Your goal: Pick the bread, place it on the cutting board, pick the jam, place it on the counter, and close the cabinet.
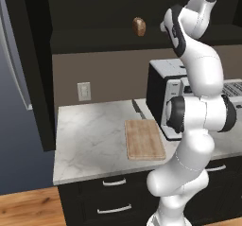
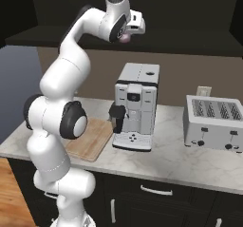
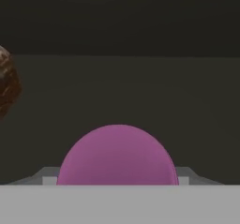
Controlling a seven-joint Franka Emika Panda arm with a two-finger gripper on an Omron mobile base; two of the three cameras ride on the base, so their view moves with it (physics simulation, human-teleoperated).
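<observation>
The jam [image 3: 117, 155], a purple-magenta dome, sits low in the hand view, between the two fingertips of my gripper [image 3: 117, 180]. Its sides reach the fingers [image 3: 47, 177]; I cannot see whether they press on it. In the right base view the gripper [image 2: 126, 37] is up inside the open cabinet [image 2: 190, 12] with the pinkish jam [image 2: 125, 40] at its tip. The bread [image 1: 138, 26], a brown loaf, rests on the cabinet shelf left of the hand, and its edge [image 3: 7, 85] shows in the hand view. The cutting board [image 1: 144, 139] lies bare on the counter [image 1: 90, 140].
A coffee machine [image 2: 136, 105] stands right of the board and a toaster [image 2: 213, 121] farther right. The cabinet's open door [image 1: 33, 59] hangs at the counter's left end. Black drawers [image 1: 113, 196] run under the counter. A wall outlet [image 1: 84, 91] is on the backsplash.
</observation>
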